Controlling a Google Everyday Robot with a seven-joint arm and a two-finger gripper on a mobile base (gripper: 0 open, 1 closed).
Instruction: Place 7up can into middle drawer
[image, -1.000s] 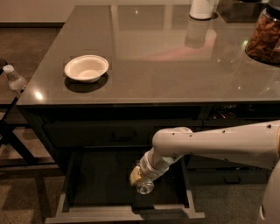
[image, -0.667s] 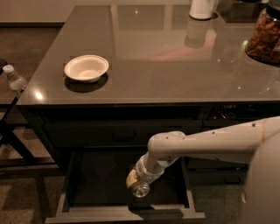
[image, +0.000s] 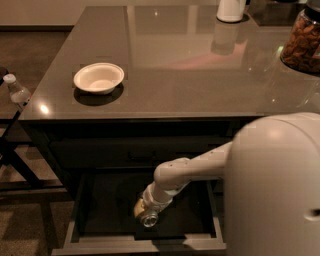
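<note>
The middle drawer (image: 102, 207) is pulled open below the counter, dark inside, with a lighter grey front panel along the bottom of the view. My gripper (image: 145, 211) is inside the drawer, near its middle front, reaching in from the right on the white arm. It is shut on the 7up can (image: 148, 218), a small silvery can lying tilted with its shiny round end toward the camera. The can sits low, at or just above the drawer floor; I cannot tell whether it touches.
A cream bowl (image: 98, 77) sits on the grey countertop (image: 190, 80) at the left. A jar of nuts (image: 301, 42) and a white container (image: 231, 10) stand at the back right. A plastic bottle (image: 16, 91) is off the left edge. My white body (image: 277, 195) fills the lower right.
The gripper with the can has shifted a little left and lower in the drawer. My arm and body now fill more of the right side of the view.
</note>
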